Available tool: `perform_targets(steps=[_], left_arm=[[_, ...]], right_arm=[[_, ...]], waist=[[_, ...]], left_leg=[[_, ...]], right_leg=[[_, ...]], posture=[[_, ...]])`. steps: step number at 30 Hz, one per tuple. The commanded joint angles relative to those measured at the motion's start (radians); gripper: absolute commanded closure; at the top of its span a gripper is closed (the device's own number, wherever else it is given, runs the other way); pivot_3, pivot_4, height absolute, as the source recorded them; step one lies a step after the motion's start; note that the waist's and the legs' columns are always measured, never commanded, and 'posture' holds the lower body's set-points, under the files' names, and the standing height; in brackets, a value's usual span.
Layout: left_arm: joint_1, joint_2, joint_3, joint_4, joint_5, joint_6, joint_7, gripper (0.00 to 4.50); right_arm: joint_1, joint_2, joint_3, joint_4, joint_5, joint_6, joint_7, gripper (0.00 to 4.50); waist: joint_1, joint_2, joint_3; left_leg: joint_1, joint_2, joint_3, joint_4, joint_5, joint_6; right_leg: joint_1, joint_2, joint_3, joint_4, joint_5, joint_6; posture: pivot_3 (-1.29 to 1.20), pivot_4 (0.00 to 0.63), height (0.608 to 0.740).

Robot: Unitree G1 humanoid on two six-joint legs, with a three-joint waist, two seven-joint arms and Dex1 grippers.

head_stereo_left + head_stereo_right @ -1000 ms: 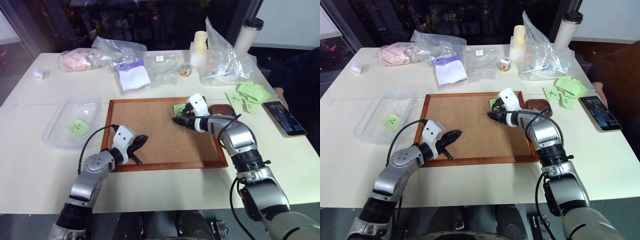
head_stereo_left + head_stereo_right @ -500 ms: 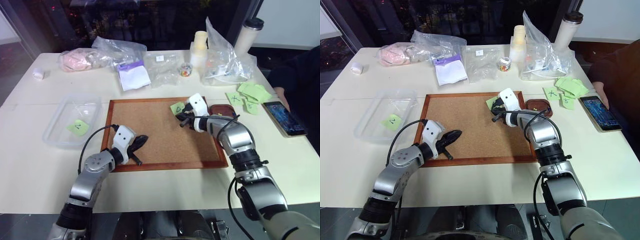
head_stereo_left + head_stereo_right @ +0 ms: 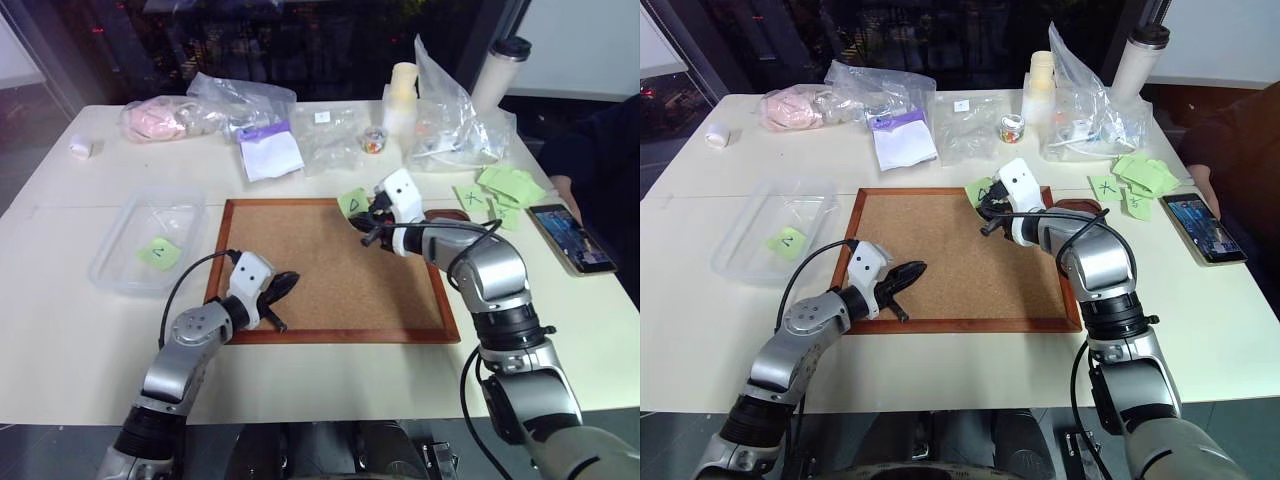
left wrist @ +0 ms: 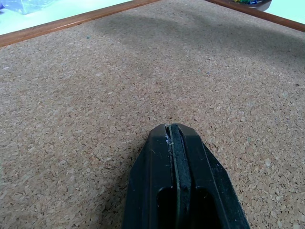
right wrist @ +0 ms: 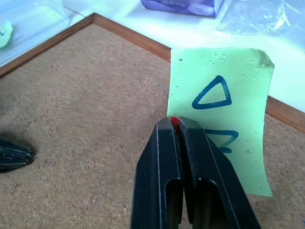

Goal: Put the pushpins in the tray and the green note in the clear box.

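Left gripper (image 4: 174,138) hovers low, its fingers pressed together and empty, forearm angled forward. Right arm stretches further ahead, its gripper (image 5: 174,125) raised, fingers clamped tight, pointing toward the robot's left.

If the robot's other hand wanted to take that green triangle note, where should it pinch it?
Probably the free top edge of the green note, above the triangle. The right gripper is shut on a red pushpin lower down, and the paper stands up clear of the corkboard, so thin fingers could close on its two faces from above.
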Motion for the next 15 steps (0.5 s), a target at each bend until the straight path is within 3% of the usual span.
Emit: perform_targets(steps=[1,9,11,12,15], left_arm=[[0.015,-0.003,0.006,0.04,-0.01,0.052,0.005,4.5],[-0.113,-0.016,0.116,-0.04,-0.197,0.177,-0.04,4.5],[-0.151,-0.019,0.118,-0.073,-0.263,0.231,-0.072,3.76],[-0.165,-0.016,0.117,-0.085,-0.284,0.249,-0.085,3.65],[-0.208,-0.019,0.12,-0.096,-0.329,0.291,-0.099,2.19]], right_arm=[[0.02,-0.039,-0.02,-0.111,0.038,0.029,0.022,4.43],[0.123,-0.203,0.003,-0.343,0.087,0.064,0.108,4.43],[0.144,-0.237,0.016,-0.384,0.088,0.06,0.119,4.5],[0.151,-0.246,0.023,-0.397,0.086,0.057,0.121,4.5],[0.162,-0.266,0.039,-0.421,0.078,0.043,0.123,4.5]], waist=[[0.001,0.0,0.0],[0.0,-0.002,0.001],[0.002,-0.003,0.002],[0.002,-0.004,0.003],[0.0,-0.005,0.004]], left_leg=[[0.0,0.0,0.0,0.0,0.0,0.0],[-0.002,0.0,-0.003,0.001,0.0,0.0],[-0.004,-0.001,-0.004,0.001,0.0,0.0],[-0.005,-0.001,-0.004,0.001,0.0,0.0],[-0.005,-0.001,-0.005,0.001,0.0,0.0]], right_leg=[[0.0,0.0,0.0,0.0,0.0,0.0],[0.0,0.002,-0.002,0.0,0.0,0.0],[-0.002,0.002,-0.002,0.0,0.0,0.0],[-0.002,0.002,-0.002,0.0,0.0,0.0],[-0.002,0.002,-0.002,-0.001,0.0,0.0]], posture=[[0.0,0.15,0.74],[0.0,0.15,0.74],[0.0,0.15,0.74],[0.0,0.15,0.74],[0.0,0.15,0.74]])
